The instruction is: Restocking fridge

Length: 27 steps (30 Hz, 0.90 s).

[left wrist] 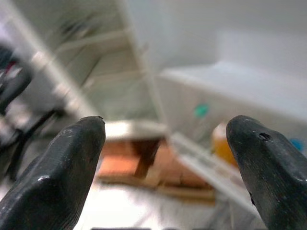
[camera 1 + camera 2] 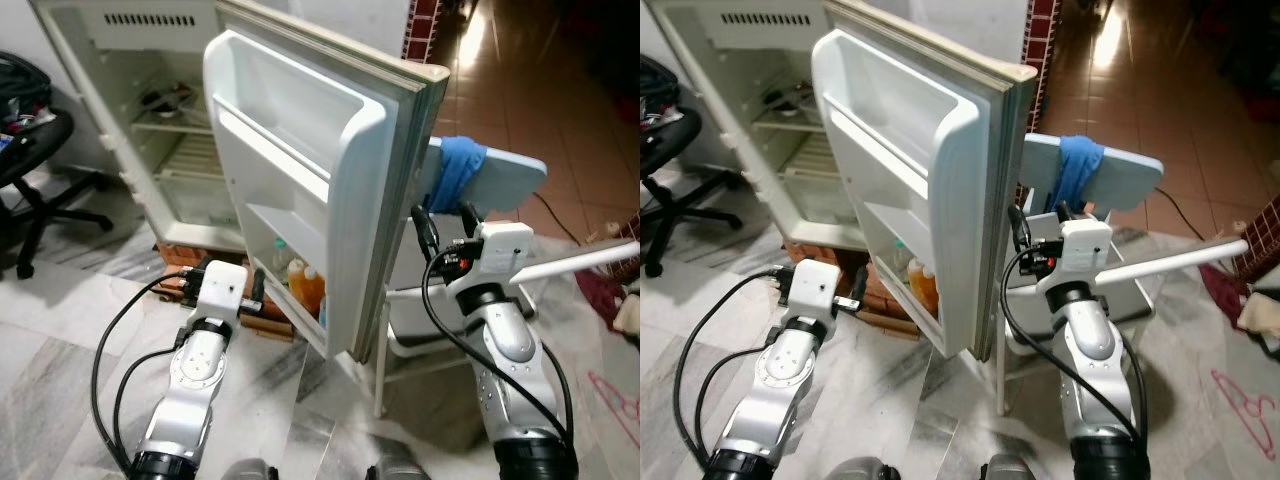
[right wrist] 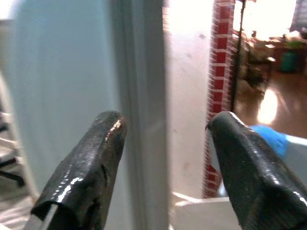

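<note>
A humanoid robot stands at an open fridge (image 2: 150, 110), both silver arms raised toward its swung-out door (image 2: 300, 170). The right gripper (image 3: 165, 163) sits at the door's free edge, its two black fingers spread wide with nothing clamped. The left gripper (image 1: 165, 163) hovers low on the inner side of the door, its fingers also parted wide and empty, aimed toward the bottom door shelf (image 2: 300, 310).

That shelf holds an orange bottle (image 2: 310, 285) and, just beside it, a paler one with a green cap (image 2: 281, 252); the left wrist view is blurred, so what else stands there cannot be told. The upper door shelves look bare, and the wire racks (image 2: 185, 160) inside the cabinet carry little, apart from something dark on the top rack. A white chair draped with a blue cloth (image 2: 455, 170) stands behind the door, and a black office chair (image 2: 30, 150) sits off to the robot's left.

The door is rigid and hinged, likely light to swing but carrying bottles that could topple if it is jolted. Its smooth plastic lining offers poor purchase; the firm outer edge, away from the hinge, is probably the best place to take hold.
</note>
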Available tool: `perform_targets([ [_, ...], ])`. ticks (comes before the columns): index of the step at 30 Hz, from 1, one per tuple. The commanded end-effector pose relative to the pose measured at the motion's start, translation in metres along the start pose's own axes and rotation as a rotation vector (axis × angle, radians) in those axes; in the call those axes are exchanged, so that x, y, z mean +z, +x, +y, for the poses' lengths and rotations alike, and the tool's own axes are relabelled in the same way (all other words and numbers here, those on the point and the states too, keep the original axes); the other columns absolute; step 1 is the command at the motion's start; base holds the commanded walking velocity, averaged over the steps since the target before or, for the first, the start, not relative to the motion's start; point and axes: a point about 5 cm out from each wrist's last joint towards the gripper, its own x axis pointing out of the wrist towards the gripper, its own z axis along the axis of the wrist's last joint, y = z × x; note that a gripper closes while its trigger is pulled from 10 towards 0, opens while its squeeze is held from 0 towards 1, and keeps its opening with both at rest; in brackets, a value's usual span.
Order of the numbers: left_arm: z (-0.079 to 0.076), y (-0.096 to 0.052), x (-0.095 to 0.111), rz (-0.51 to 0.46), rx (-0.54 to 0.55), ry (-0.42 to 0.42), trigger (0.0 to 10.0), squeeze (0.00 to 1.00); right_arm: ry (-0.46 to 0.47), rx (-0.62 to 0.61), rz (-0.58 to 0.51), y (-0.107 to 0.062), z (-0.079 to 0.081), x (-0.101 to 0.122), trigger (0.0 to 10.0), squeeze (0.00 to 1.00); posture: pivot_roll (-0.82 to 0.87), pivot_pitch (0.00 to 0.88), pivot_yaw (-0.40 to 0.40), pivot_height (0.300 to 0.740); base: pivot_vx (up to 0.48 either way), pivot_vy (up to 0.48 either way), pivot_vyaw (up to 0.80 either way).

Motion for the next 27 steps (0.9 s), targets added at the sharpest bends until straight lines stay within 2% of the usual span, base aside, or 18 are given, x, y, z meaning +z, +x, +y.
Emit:
perform_targets([
  [1, 0.007, -0.002, -0.005, 0.033, 0.022, -0.016, 10.0, 0.0, -0.005, 0.002, -0.01, 0.003, -0.001, 0.002, 2.1, 0.0, 0.01, 0.026, 0.03, 0.74, 0.0, 0.0, 0.0],
  [2, 0.01, -0.004, -0.01, 0.07, 0.042, -0.048, 10.0, 0.0, -0.008, -0.002, -0.011, 0.005, -0.002, 0.002, 3.1, 0.0, 0.01, 0.028, 0.029, 0.74, 0.0, 0.0, 0.0],
  [3, 0.015, -0.007, -0.019, 0.136, 0.071, -0.113, 10.0, 0.0, -0.015, -0.008, -0.01, 0.009, -0.003, 0.002, 4.7, 0.0, 0.02, 0.029, 0.029, 0.74, 0.0, 0.0, 0.0],
  [4, 0.018, -0.01, -0.024, 0.171, 0.085, -0.144, 10.0, 0.0, -0.02, -0.009, -0.009, 0.012, -0.004, 0.002, 10.0, 0.0, 0.02, 0.03, 0.029, 0.74, 0.0, 0.0, 0.0],
  [5, 0.018, -0.01, -0.024, 0.171, 0.085, -0.144, 10.0, 0.0, -0.02, -0.009, -0.009, 0.012, -0.004, 0.002, 10.0, 0.0, 0.02, 0.03, 0.029, 0.74, 0.0, 0.0, 0.0],
  [7, 0.025, -0.018, -0.035, 0.223, 0.089, -0.183, 10.0, 0.0, -0.02, -0.017, -0.035, 0.026, -0.005, 0.008, 10.0, 0.0, 0.03, 0.033, 0.026, 0.74, 0.0, 0.0, 0.0],
  [9, 0.026, -0.021, -0.038, 0.23, 0.081, -0.174, 10.0, 0.0, -0.019, -0.017, -0.043, 0.031, -0.005, 0.011, 10.0, 0.0, 0.04, 0.034, 0.022, 0.74, 0.0, 0.0, 0.0],
  [10, 0.024, -0.028, -0.045, 0.248, 0.049, -0.182, 10.0, 0.0, -0.011, -0.016, -0.063, 0.046, -0.003, 0.018, 10.0, 0.0, 0.05, 0.035, 0.017, 0.74, 0.0, 0.0, 0.0],
  [11, 0.023, -0.03, -0.046, 0.253, 0.036, -0.182, 10.0, 0.0, -0.006, -0.015, -0.072, 0.053, -0.002, 0.021, 10.0, 0.0, 0.05, 0.034, 0.014, 0.74, 0.0, 0.0, 0.0],
  [16, 0.021, -0.03, -0.046, 0.248, 0.021, -0.169, 10.0, 0.0, 0.009, -0.006, -0.088, 0.064, 0.002, 0.029, 10.0, 0.0, 0.06, 0.033, 0.009, 0.74, 0.0, 0.0, 0.0],
  [18, 0.02, -0.029, -0.044, 0.237, 0.014, -0.154, 10.0, 0.0, 0.045, 0.024, -0.106, 0.072, 0.009, 0.036, 10.0, 0.0, 0.06, 0.031, 0.004, 0.74, 0.0, 0.0, 0.0],
  [20, 0.019, -0.028, -0.043, 0.235, 0.007, -0.148, 10.0, 0.0, 0.165, 0.145, -0.115, 0.074, 0.022, 0.043, 10.0, 0.0, 0.07, 0.03, 0.003, 0.74, 0.0, 0.0, 0.0],
  [21, 0.019, -0.028, -0.043, 0.239, 0.005, -0.15, 10.0, 0.0, 0.328, 0.336, -0.107, 0.068, 0.037, 0.049, 10.0, 0.0, 0.07, 0.03, 0.002, 0.74, 0.0, 0.0, 0.0],
  [23, 0.019, -0.028, -0.044, 0.243, 0.009, -0.155, 10.0, 0.0, 0.507, 0.616, -0.083, 0.046, 0.054, 0.058, 10.0, 0.0, 0.06, 0.03, 0.003, 0.74, 0.0, 0.0, 0.0],
  [24, 0.02, -0.029, -0.045, 0.247, 0.013, -0.159, 10.0, 0.0, 0.567, 0.738, -0.062, 0.034, 0.058, 0.061, 10.0, 0.0, 0.06, 0.03, 0.006, 0.74, 0.0, 0.0, 0.0],
  [26, 0.021, -0.029, -0.046, 0.249, 0.014, -0.161, 10.0, 0.0, 0.611, 0.907, -0.013, 0.007, 0.056, 0.059, 10.0, 0.0, 0.06, 0.032, 0.01, 0.74, 0.0, 0.0, 0.0],
  [27, 0.02, -0.029, -0.046, 0.249, 0.01, -0.158, 10.0, 0.0, 0.612, 0.903, 0.003, 0.005, 0.054, 0.056, 10.0, 0.0, 0.05, 0.032, 0.01, 0.74, 0.0, 0.0, 0.0],
])
